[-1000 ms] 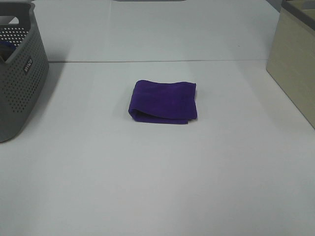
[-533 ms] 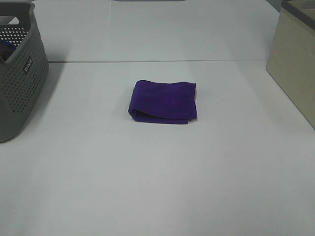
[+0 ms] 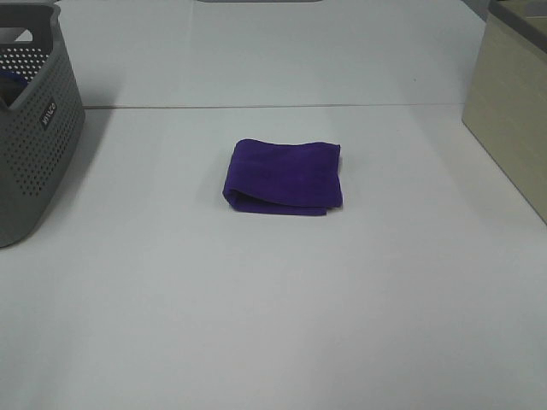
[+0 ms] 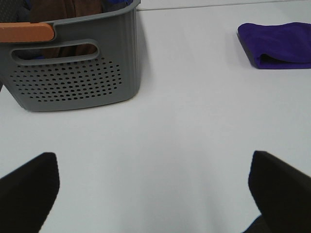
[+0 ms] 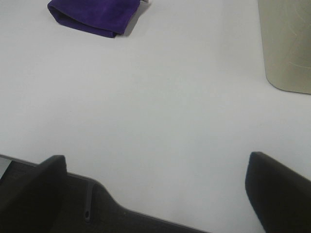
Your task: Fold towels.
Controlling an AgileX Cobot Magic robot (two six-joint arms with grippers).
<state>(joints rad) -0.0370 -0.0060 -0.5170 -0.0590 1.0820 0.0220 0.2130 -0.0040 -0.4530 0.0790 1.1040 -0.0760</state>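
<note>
Left wrist view: the left pincer (image 4: 153, 187) and right pincer (image 5: 155, 187) gaped empty over bare table (image 3: 273, 307). Well ahead of both lay the folded purple towel (image 3: 284, 176), soft, light, likely best pinched at its layered edge.

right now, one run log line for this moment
towel: folded, on table | left claw: open, empty | right claw: open, empty | grey basket: left

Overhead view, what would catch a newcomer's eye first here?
The deep purple towel, folded into a compact pad, lies alone mid-table on the white surface. A grey perforated basket stands at the far left edge, and a beige bin at the far right.
</note>
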